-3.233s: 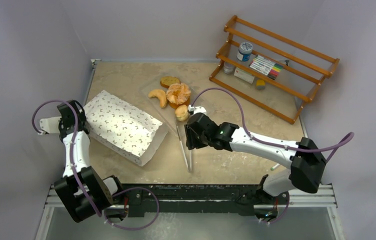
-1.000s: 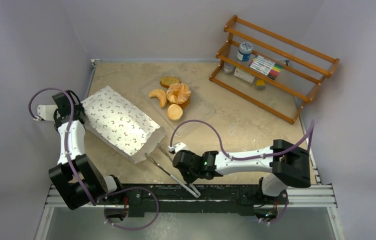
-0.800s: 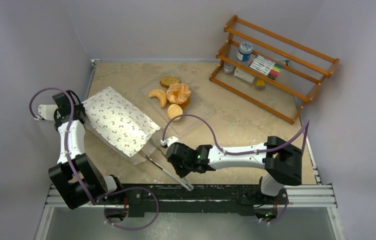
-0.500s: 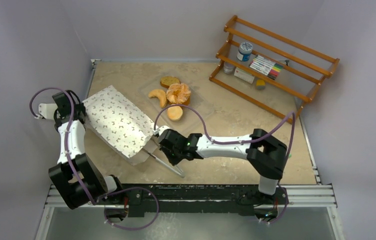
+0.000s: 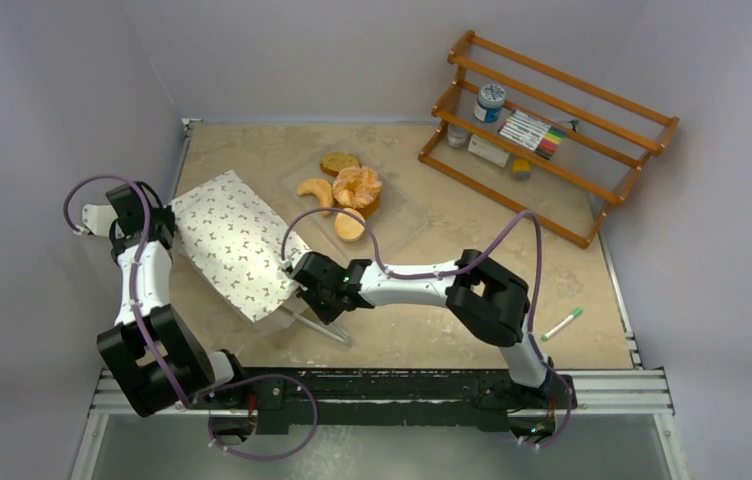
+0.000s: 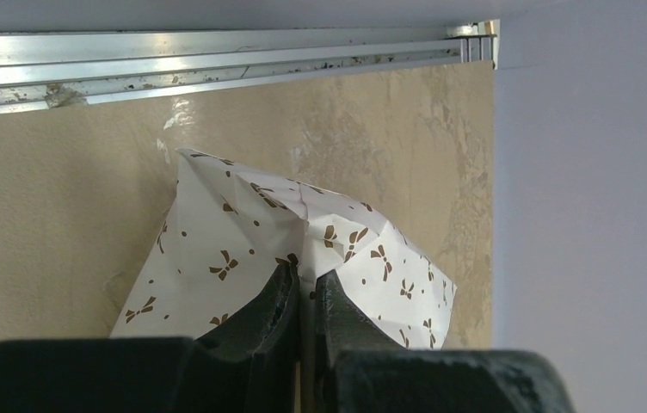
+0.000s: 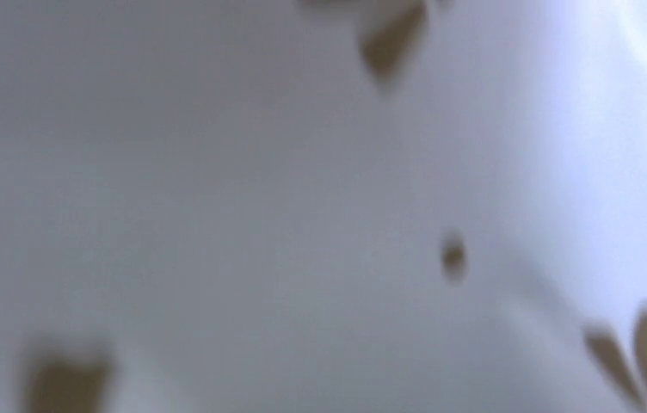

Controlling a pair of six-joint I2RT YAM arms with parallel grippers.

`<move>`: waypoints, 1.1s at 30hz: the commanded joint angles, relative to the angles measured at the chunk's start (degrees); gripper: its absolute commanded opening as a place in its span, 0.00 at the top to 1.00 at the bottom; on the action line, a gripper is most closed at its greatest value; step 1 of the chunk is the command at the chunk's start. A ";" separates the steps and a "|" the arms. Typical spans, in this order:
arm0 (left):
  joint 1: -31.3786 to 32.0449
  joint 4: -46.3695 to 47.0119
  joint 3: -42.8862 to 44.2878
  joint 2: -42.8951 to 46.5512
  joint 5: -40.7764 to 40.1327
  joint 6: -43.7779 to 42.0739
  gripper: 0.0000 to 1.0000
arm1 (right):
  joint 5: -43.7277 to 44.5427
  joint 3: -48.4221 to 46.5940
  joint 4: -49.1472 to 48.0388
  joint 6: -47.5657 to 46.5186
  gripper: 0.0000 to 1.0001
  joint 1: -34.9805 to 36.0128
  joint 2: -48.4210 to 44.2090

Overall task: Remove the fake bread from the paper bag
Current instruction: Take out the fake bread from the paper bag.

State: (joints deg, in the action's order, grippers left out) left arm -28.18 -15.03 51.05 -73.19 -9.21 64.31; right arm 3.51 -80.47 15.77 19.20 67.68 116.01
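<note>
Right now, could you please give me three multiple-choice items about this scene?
1. The right gripper is: A at the paper bag's open end; B folded back at its base; C up in the far right corner.
2. The bag's print is: A green; B brown; C red.
3. The left gripper is: A open above the bag; B shut on the bag; C out of every view.
Answers: A, it sits at the mouth, gripping the metal tongs; B, brown bows show in the left wrist view; B, its fingers pinch the paper.
</note>
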 commanded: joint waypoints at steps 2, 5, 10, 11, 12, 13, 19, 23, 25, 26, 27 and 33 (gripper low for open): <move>-0.47 5.83 -0.90 1.07 2.76 0.00 1.00 | 0.76 -7.33 1.45 -1.27 0.99 -0.92 3.10; -0.47 6.38 -1.65 1.01 3.19 0.17 1.00 | 2.52 -10.05 2.70 -1.06 0.94 -1.16 5.60; -0.47 6.81 -2.12 1.07 3.64 0.31 1.00 | 4.36 -11.14 2.62 -0.48 0.77 -1.65 6.55; -0.47 6.85 -2.10 1.09 3.82 0.26 1.00 | 4.58 -10.67 2.34 -0.36 0.74 -1.74 6.16; -0.47 6.85 -2.09 1.03 3.78 0.26 1.00 | 4.92 -10.20 2.01 -0.25 0.71 -1.75 5.78; -0.47 6.85 -2.05 1.02 3.82 0.27 1.00 | 5.24 -9.82 1.78 -0.15 0.69 -1.76 5.39; -0.47 7.03 -2.53 1.08 3.63 0.59 1.00 | 7.00 -5.16 -0.06 0.23 0.63 -1.76 0.47; -0.47 7.34 -2.53 0.96 3.87 0.74 1.00 | 8.04 0.77 -4.35 -0.74 0.63 -1.60 -4.47; -0.47 7.58 -2.47 0.78 4.10 0.92 1.00 | 7.29 4.72 -6.98 -1.12 0.63 -0.98 -7.39; -0.47 7.70 -2.45 0.74 4.30 0.92 1.00 | 6.62 6.56 -8.39 -1.15 0.63 -0.83 -8.74; -0.47 7.78 -2.37 0.72 4.38 0.86 1.00 | 5.73 8.44 -10.02 -1.37 0.63 -0.61 -9.85; -0.46 7.67 -2.20 0.60 4.76 0.90 1.00 | 3.53 14.03 -15.83 -1.97 0.63 1.11 -11.98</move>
State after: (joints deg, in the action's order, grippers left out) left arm -28.75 -11.62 47.88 -73.19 -6.15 64.34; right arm 8.49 -68.31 6.11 18.33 67.24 105.56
